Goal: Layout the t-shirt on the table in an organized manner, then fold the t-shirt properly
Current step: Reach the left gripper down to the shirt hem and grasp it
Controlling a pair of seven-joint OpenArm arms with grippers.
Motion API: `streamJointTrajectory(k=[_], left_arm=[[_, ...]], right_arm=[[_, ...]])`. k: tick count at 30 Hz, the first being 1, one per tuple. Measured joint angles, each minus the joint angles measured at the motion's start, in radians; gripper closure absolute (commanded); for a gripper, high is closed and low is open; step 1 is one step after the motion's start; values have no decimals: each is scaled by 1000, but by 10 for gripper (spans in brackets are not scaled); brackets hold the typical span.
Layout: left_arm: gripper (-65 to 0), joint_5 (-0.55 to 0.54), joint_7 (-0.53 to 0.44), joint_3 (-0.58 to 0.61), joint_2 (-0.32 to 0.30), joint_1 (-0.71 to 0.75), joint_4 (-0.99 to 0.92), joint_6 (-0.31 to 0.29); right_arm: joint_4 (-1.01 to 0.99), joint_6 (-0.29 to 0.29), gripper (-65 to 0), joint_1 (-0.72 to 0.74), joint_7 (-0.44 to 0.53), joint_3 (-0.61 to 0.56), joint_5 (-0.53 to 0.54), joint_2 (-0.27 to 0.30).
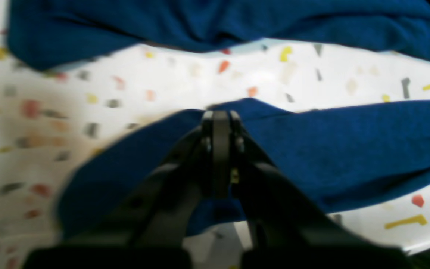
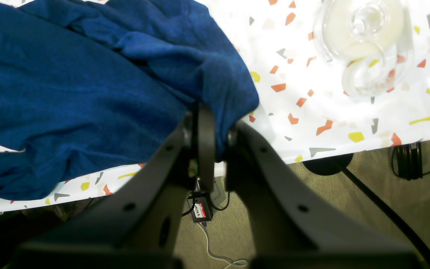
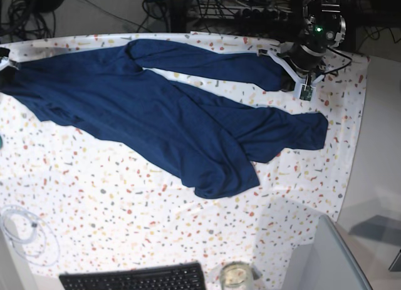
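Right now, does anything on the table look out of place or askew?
Yes. The t-shirt lies diagonally across the table, rumpled and bunched rather than flat, and its far-left end reaches the table's edge where the right gripper pinches it.

Even, bright overhead light. Left wrist view: soft throughout, the table [image 1: 185, 80] flecks smeared left of the t-shirt [image 1: 349, 149]; pale glare between its folds. Right wrist view: sharp cloth, near gripper [image 2: 211, 127] blurred, table overexposed right of it. Base view: crisp, soft shadows under the t-shirt [image 3: 163, 114].
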Motion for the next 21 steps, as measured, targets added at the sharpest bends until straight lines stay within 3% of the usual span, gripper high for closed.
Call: streamJointTrajectory(k=[2, 4, 6, 8, 12, 16, 21], left_arm=[[-364, -4, 0, -14, 2, 12, 57, -9], [-490, -5, -6, -26, 3, 15, 116, -9], [-543, -5, 16, -26, 4, -4, 138, -6], [-517, -9, 130, -23, 7, -71, 144, -18], [-395, -208, 262, -23, 53, -302, 45, 1], [-323, -454, 289, -21, 64, -442, -205, 0], [-318, -597, 297, -25, 71, -473, -361, 6]], right_arm=[[0, 0, 0, 0, 0, 0, 0, 0], [0, 0, 0, 0, 0, 0, 0, 0], [0, 0, 0, 0, -1, 0, -1, 0], [0, 0, 0, 2, 1, -4, 0, 1], [0, 0, 0, 5, -2, -5, -1, 0], [0, 0, 0, 17, 6, -5, 0, 1], [0, 0, 0, 12, 0, -5, 0, 0]])
